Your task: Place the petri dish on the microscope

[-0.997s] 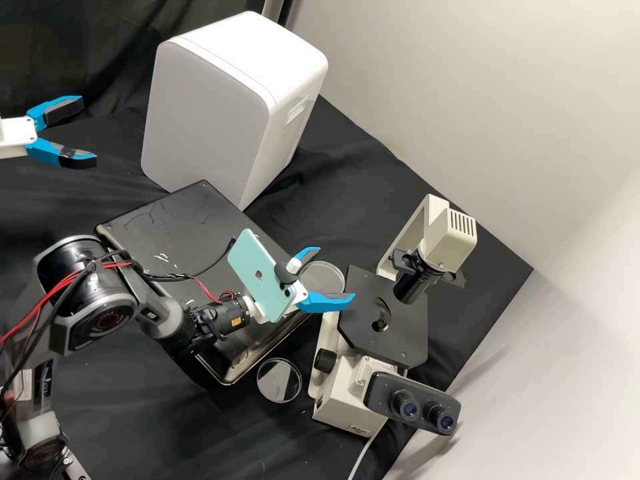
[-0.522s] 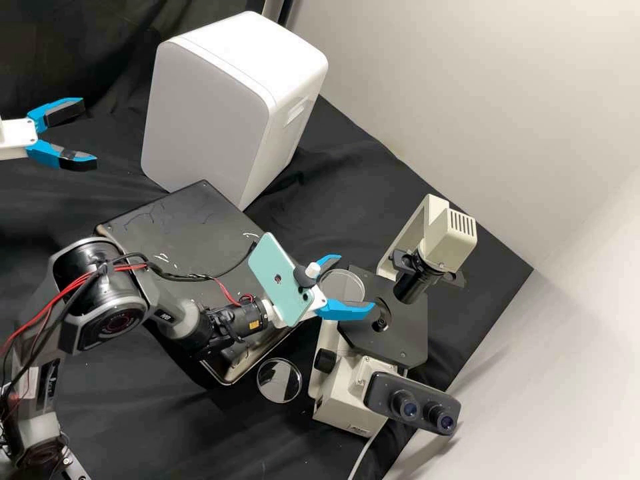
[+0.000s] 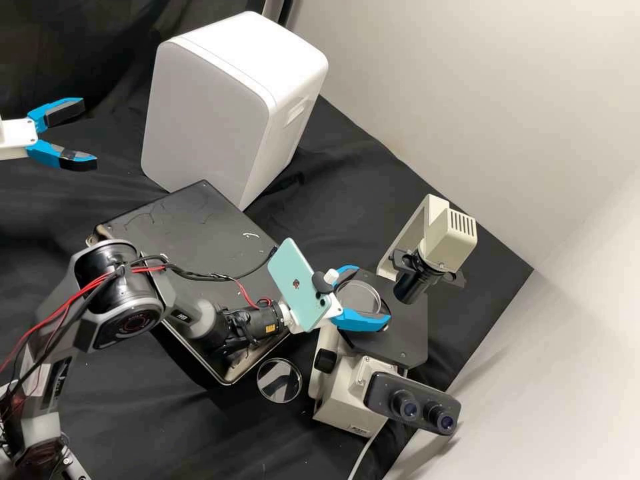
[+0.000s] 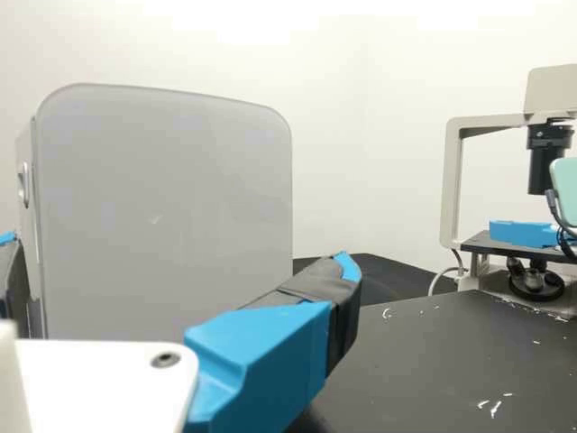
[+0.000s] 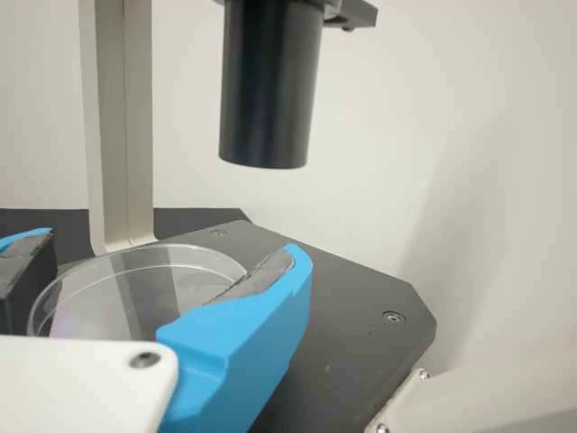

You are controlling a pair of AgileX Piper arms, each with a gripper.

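Taking the high view as a clock face, one white box (image 3: 233,100) stands at 11 o'clock. One dark tray (image 3: 180,223) lies just in front of it, near the centre. One microscope (image 3: 353,390), with two eyepieces, sits at 4 o'clock. There are two arms. The right arm (image 3: 113,307) comes in from 8 o'clock across the tray. The right gripper (image 3: 367,298) is over the black stage (image 3: 400,340), its jaws clamped on either side of the petri dish (image 5: 135,280). The dish is held level below the dark lens tube (image 5: 269,86); I cannot tell whether it touches the stage. The left gripper (image 3: 77,133) hangs at 9 o'clock, well apart from the rest, its jaws spread wide and empty. There are two clear round dishes: the held one and a second dish (image 3: 279,380), flat on the bench at 6 o'clock, between the tray's corner and the microscope's base.
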